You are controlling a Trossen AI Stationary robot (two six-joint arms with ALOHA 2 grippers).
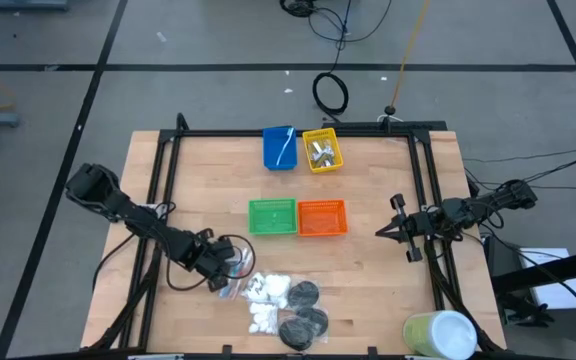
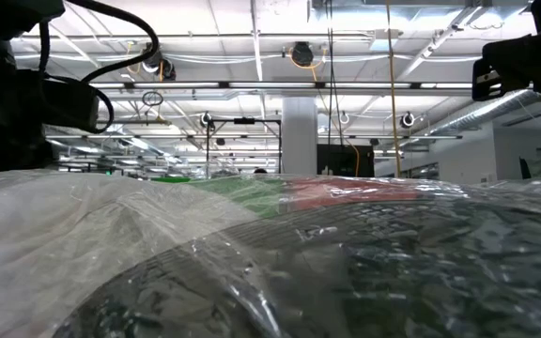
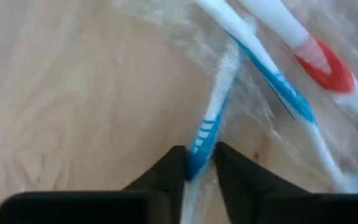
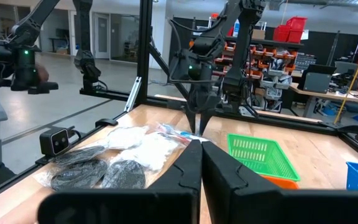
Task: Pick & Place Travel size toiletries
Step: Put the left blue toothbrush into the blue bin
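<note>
**Left gripper pinching a toothbrush near the front edge**

Left gripper [image 3: 199, 167] is clamping a blue-and-white toothbrush [image 3: 211, 127] among the plastic-wrapped toiletries pile [image 1: 273, 292] at the tabletop's [image 1: 208, 180] front edge — bare wood lying open toward the left edge. Right gripper [image 1: 386, 231] is hovering clenched, empty, by the right edge. No legible writing.

Even, bright light falls from the ceiling strips [image 2: 205, 58], with only soft shadows on the worktop [image 1: 208, 175]. Right ahead of the left hand [image 3: 199, 163] the toothbrushes [image 3: 253, 56] look smeared and soft. Crinkled clear wrapping [image 2: 270, 263] pressed against the low camera is a glinting, out-of-focus blur.
</note>
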